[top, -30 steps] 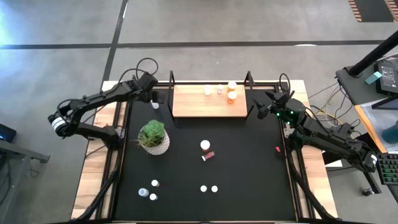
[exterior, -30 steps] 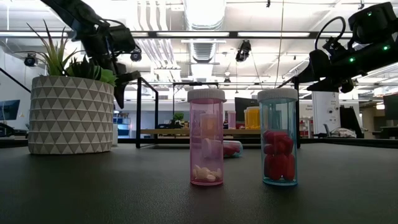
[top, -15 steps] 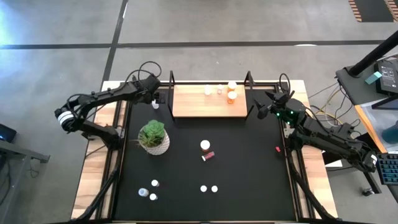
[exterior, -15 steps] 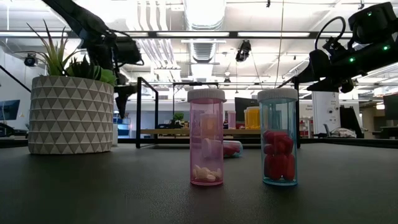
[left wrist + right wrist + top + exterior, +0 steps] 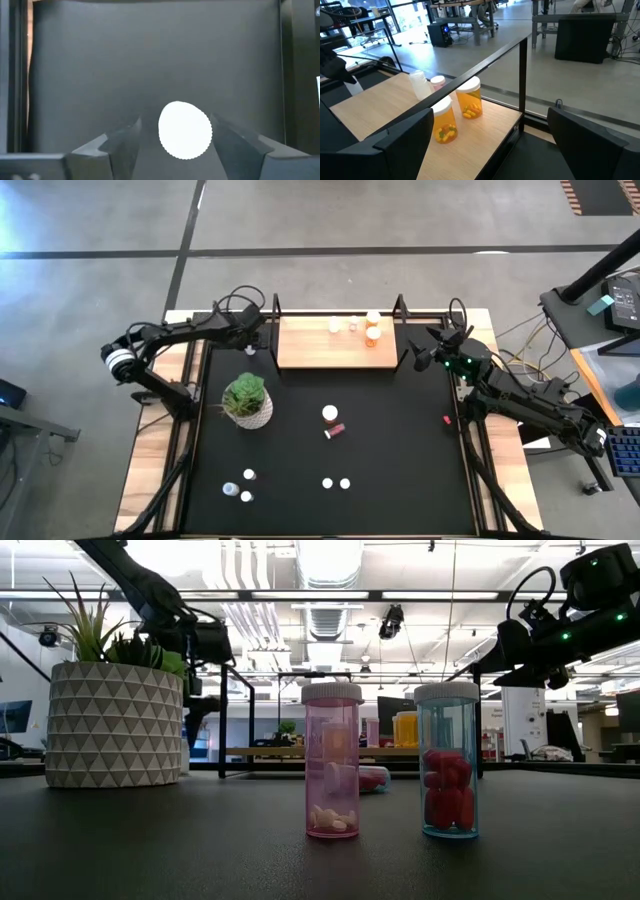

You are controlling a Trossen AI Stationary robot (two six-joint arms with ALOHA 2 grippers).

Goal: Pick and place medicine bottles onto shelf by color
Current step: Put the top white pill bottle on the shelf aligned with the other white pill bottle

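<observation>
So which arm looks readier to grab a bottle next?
The left. Its open gripper hangs straight over a white-capped bottle beside the shelf, a finger on each side. The right gripper waits off the shelf's other end.

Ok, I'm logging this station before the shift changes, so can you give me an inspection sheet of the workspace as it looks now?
Surface: black tabletop with wood edges, no spills seen.
Job's things: four bottles on the shelf, two of them orange; about eight more bottles loose on the tabletop, one lying on its side.
Clutter: potted plant left of centre.
Grippers: left gripper open, jaws either side of a white-capped bottle beside the shelf's left end; right gripper open, by the shelf's right end.
Cables: loops on both arms, loose leads off the right edge.
Surroundings: grey floor, desks and equipment beyond.
</observation>
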